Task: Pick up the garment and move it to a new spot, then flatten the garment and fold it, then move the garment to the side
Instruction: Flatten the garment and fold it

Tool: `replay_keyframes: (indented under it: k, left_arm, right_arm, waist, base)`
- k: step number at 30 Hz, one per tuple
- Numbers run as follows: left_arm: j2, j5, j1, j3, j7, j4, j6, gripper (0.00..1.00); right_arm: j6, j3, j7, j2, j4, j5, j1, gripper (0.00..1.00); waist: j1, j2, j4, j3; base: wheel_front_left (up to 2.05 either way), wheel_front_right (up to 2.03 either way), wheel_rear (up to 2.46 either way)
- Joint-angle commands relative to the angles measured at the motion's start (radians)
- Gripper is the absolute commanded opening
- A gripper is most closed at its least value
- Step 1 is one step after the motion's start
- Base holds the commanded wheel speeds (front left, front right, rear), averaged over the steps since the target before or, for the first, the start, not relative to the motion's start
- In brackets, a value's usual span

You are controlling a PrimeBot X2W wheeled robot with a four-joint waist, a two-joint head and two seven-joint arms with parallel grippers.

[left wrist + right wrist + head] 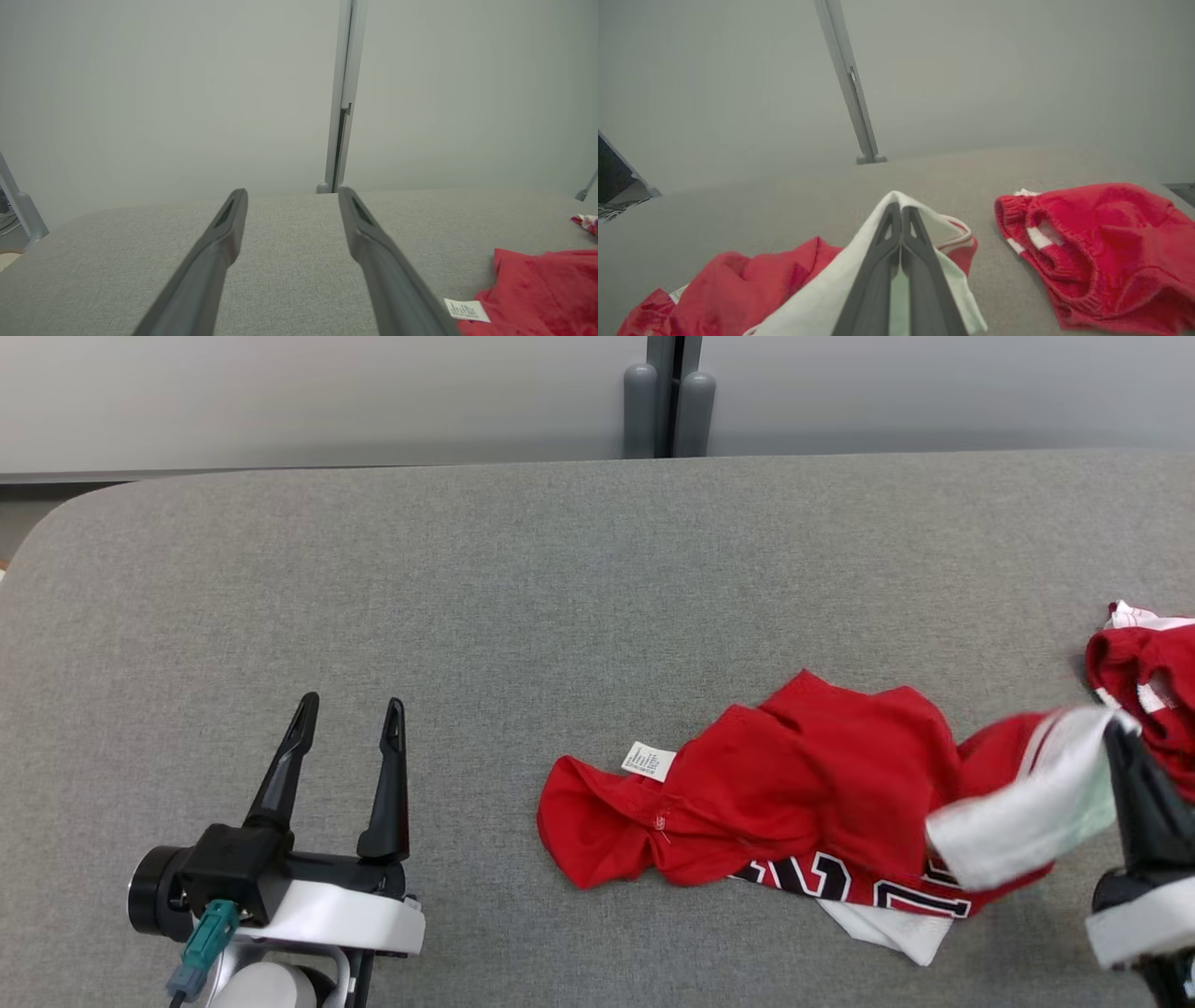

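We've barely begun: our right fingers [878,261] clamp shut on the crumpled red jersey [822,765], left fingers [387,784] gape empty; moving, flattening, folding remain.

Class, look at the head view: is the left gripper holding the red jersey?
No: the left gripper stands open, well apart from the red jersey.

Three cameras, one grey cloth-covered table [523,569].
The head view looks steeply down and forward across the tabletop to the pale wall [280,392]; the left wrist view sits low, sighting along the left gripper [292,190] toward that wall's grey upright post [343,93]; the right wrist view hangs close above the crumpled red-and-white jersey [738,280], which all three views share.
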Motion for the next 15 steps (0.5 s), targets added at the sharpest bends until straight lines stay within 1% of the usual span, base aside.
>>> replay_keyframes:
  k: [1, 4, 8, 9, 10, 11, 15]
  left_arm:
    - [-0.001, 0.006, -0.021, 0.002, -0.005, 0.005, -0.003, 1.00]
    - [-0.004, 0.009, -0.022, 0.003, -0.005, 0.009, -0.005, 1.00]
    - [-0.003, 0.008, -0.022, 0.006, -0.006, 0.015, -0.006, 1.00]
    - [-0.003, 0.009, -0.021, 0.006, -0.006, 0.016, -0.006, 1.00]
    - [-0.001, 0.010, -0.017, 0.007, -0.006, 0.018, -0.006, 1.00]
    - [0.000, 0.011, -0.013, 0.007, -0.007, 0.019, -0.005, 1.00]
    - [0.003, 0.016, 0.012, 0.011, -0.007, 0.016, 0.010, 1.00]
  right_arm:
    - [0.000, -0.001, -0.007, 0.015, 0.059, 0.019, 0.036, 0.00]
    - [0.000, 0.014, -0.032, 0.045, 0.165, 0.039, 0.077, 0.00]
    - [0.000, 0.055, -0.078, 0.065, 0.258, 0.056, 0.070, 0.00]
    - [0.000, 0.064, -0.094, 0.064, 0.269, 0.054, 0.062, 0.36]
    - [0.000, 0.070, -0.117, 0.061, 0.270, 0.048, 0.056, 0.90]
    - [0.000, 0.075, -0.142, 0.056, 0.261, 0.037, 0.053, 1.00]
    - [0.000, 0.077, -0.224, 0.047, 0.169, -0.025, 0.053, 1.00]
  waist:
    - [0.0000, 0.0000, 0.003, 0.007]
    - [0.0000, 0.0000, 0.001, 0.016]
    - [0.0000, 0.0000, -0.008, 0.023]
    - [0.0000, 0.0000, -0.011, 0.023]
    - [0.0000, 0.0000, -0.014, 0.021]
    - [0.0000, 0.0000, -0.016, 0.018]
    - [0.0000, 0.0000, -0.029, 0.001]
  base:
    - [0.00, 0.00, 0.00]
    - [0.00, 0.00, 0.00]
    - [0.00, 0.00, 0.00]
    - [0.00, 0.00, 0.00]
    - [0.00, 0.00, 0.00]
    - [0.00, 0.00, 0.00]
    - [0.00, 0.00, 0.00]
